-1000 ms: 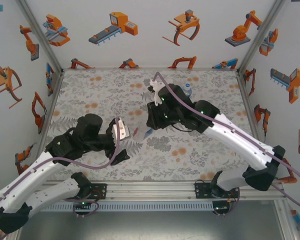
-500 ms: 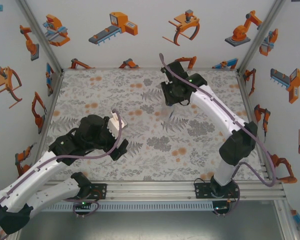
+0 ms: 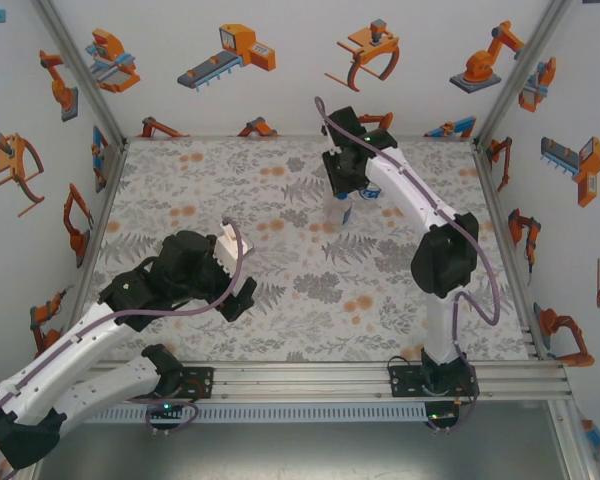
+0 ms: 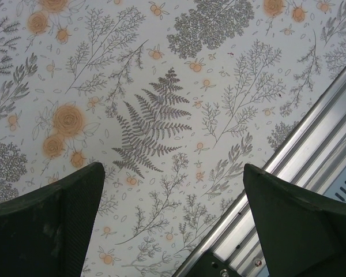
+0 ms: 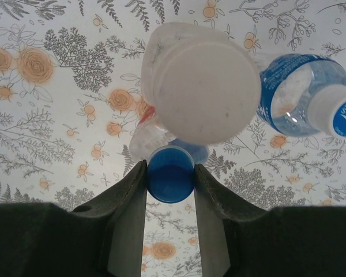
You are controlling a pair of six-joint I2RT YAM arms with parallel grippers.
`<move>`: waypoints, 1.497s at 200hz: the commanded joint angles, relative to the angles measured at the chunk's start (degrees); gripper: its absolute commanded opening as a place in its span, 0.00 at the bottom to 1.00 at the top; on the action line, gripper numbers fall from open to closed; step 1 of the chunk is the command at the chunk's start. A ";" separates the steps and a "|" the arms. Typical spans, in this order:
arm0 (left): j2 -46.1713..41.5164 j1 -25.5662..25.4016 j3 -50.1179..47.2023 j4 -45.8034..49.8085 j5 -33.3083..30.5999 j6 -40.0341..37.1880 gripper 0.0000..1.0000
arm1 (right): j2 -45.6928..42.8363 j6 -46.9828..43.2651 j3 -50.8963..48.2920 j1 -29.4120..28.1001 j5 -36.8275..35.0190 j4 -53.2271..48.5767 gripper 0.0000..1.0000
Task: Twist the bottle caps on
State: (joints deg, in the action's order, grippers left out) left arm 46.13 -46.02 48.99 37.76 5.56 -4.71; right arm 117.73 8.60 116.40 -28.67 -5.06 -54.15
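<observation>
1. Table (image 3: 180, 190): floral-patterned surface, carrying all the items below. A metal rail (image 4: 300, 150) is running along its near edge.

2. Right arm (image 3: 420, 215): reaching out to the far middle of the table, with the right tool (image 3: 342, 205) pointing down over the group of bottles.

3. Left arm (image 3: 90, 335): held still well above the near left of the table, well apart from the bottles. The left tool (image 4: 173, 173) is hanging spread wide over bare patterned table beside the rail, with nothing between its fingers (image 4: 63, 219).

4. Tall bottle (image 5: 153, 63): standing just beyond the right tool and rising closest to the wrist camera.

5. Blue-label bottle (image 5: 288, 92): sitting just right of the tall bottle, beyond and to the right of the tool.

6. Clear bottle (image 5: 143, 141): showing directly beneath the right tool's tips and largely hidden by them.

7. White cap (image 5: 205, 92): sitting on top of the tall bottle.

8. Second white cap (image 5: 341, 115): bearing a blue mark and sitting on the blue-label bottle.

9. Blue cap (image 5: 170, 173): being pinched at its sides by the right tool (image 5: 169, 167), directly over the clear bottle. Whether it is sitting on the neck cannot be told.
</observation>
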 commanded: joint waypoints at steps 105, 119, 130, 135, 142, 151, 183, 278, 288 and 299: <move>-0.66 0.93 0.16 -0.85 -1.70 0.14 0.97 | -3.40 -0.83 10.28 0.19 0.23 -7.46 0.63; -0.32 1.10 -0.19 -1.65 -2.35 0.18 0.97 | -5.86 -0.80 9.12 0.19 0.20 -7.49 0.63; -0.15 1.25 -0.69 -2.49 -3.09 0.07 0.97 | -8.20 -0.79 7.27 0.19 -0.19 -7.15 0.63; -0.07 1.40 -0.94 -2.97 -3.60 0.10 0.97 | -9.33 -0.80 6.07 0.27 -0.46 -6.85 0.64; 0.02 1.51 -1.34 -3.63 -4.32 0.06 0.97 | -11.40 -0.83 3.69 0.28 -1.01 -6.15 0.64; 0.14 1.82 -1.98 -4.43 -5.40 -0.02 0.97 | -13.76 -0.94 0.79 0.45 -1.70 -5.29 0.65; 0.80 3.44 -5.09 -8.65 -10.20 0.08 0.97 | -23.25 -0.89 -13.30 1.79 -4.74 0.10 0.74; 6.46 12.32 -18.25 -30.70 -23.41 -2.37 0.97 | -44.50 -2.87 -59.41 12.83 -10.15 33.01 0.99; 7.44 14.28 -19.66 -33.44 -23.91 -2.59 0.97 | -44.92 -2.99 -63.50 14.53 -9.71 37.64 0.99; 8.68 16.67 -20.78 -36.09 -23.93 -2.63 0.97 | -45.03 -3.11 -67.62 16.27 -9.27 42.76 0.99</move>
State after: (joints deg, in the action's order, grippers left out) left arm 52.93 -33.23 30.46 11.55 -15.49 -5.80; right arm 73.78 6.76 56.10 -15.42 -13.67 -27.55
